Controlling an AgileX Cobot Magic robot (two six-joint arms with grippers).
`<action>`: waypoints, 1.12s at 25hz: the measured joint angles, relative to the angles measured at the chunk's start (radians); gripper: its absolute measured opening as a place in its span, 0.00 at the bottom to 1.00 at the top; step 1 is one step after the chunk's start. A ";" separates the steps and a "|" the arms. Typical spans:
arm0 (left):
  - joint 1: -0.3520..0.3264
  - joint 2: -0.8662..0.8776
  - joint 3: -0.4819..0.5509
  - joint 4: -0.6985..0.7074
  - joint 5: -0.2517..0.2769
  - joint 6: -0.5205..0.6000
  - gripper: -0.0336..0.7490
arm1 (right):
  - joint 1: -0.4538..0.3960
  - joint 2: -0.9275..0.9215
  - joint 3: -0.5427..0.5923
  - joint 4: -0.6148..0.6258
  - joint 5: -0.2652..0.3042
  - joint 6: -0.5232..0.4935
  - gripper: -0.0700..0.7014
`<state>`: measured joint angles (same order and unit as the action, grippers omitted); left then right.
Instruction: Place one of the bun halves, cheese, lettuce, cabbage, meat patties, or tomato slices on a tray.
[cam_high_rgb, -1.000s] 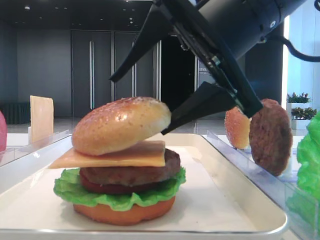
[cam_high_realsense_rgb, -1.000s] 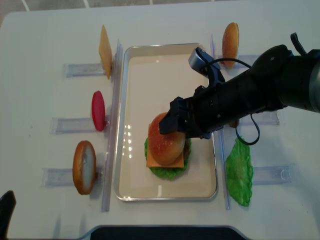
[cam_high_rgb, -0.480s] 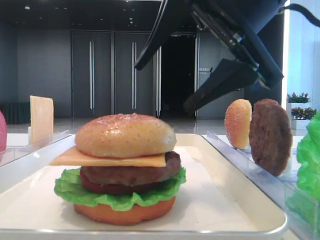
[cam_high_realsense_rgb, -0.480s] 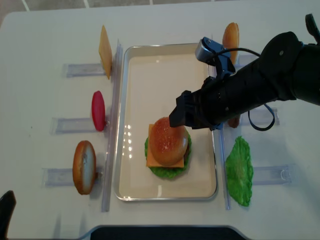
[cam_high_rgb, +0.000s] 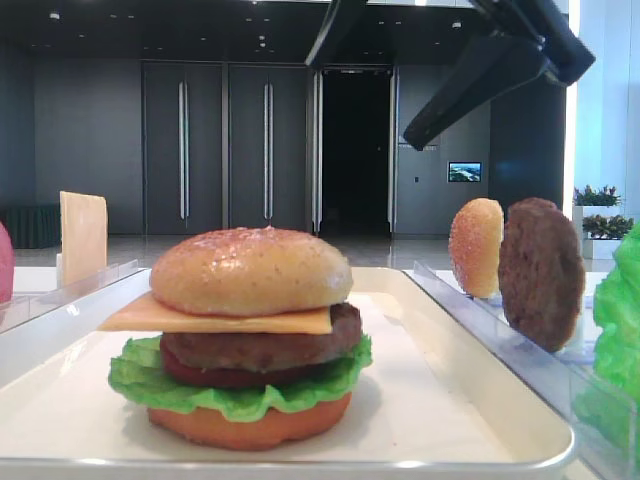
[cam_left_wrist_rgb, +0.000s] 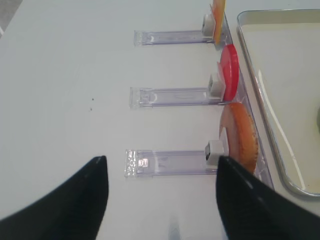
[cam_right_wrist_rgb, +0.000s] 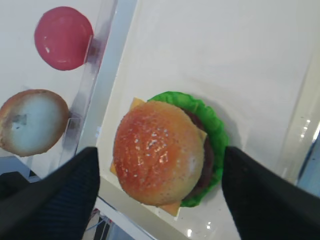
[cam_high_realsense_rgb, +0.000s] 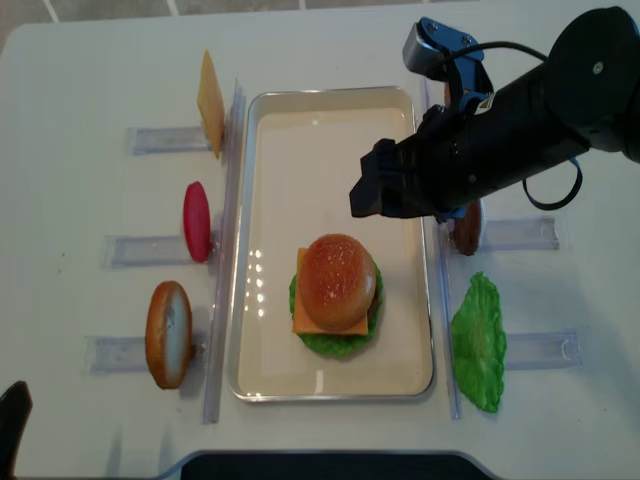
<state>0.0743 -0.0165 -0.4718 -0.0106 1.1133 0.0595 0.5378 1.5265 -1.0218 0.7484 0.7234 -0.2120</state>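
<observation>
A domed golden bun half (cam_high_realsense_rgb: 338, 282) lies flat on top of a stack in the white tray (cam_high_realsense_rgb: 300, 150). Beneath it in the low view are a cheese slice (cam_high_rgb: 215, 318), a meat patty (cam_high_rgb: 260, 345), a dark tomato slice (cam_high_rgb: 195, 375), lettuce (cam_high_rgb: 235, 400) and a bottom bun. My right gripper (cam_high_realsense_rgb: 374, 192) hangs open above and behind the stack, touching nothing; its wrist view looks down on the bun half (cam_right_wrist_rgb: 157, 152) between the spread fingers. My left gripper (cam_left_wrist_rgb: 161, 160) is open over bare table beside a clear rack.
Clear racks left of the tray hold a cheese slice (cam_high_realsense_rgb: 210, 100), a red tomato slice (cam_high_realsense_rgb: 196, 222) and a bun (cam_high_realsense_rgb: 168, 333). Right of the tray stand a patty (cam_high_rgb: 540, 272), another bun (cam_high_rgb: 475, 247) and a lettuce leaf (cam_high_realsense_rgb: 478, 340).
The bun half sat tilted between the right fingers a second ago; it now rests level on the cheese. The right gripper has lifted up and back, away from the stack.
</observation>
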 joint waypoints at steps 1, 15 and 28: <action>0.000 0.000 0.000 0.000 0.000 0.000 0.70 | -0.006 -0.001 -0.015 -0.035 0.009 0.030 0.76; 0.000 0.000 0.000 0.000 0.000 0.000 0.70 | -0.254 -0.034 -0.197 -0.232 0.240 0.102 0.76; 0.000 0.000 0.000 0.000 0.000 0.000 0.70 | -0.527 -0.038 -0.263 -0.478 0.413 0.110 0.76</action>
<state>0.0743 -0.0165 -0.4718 -0.0106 1.1133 0.0595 0.0105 1.4880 -1.2850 0.2701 1.1367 -0.1019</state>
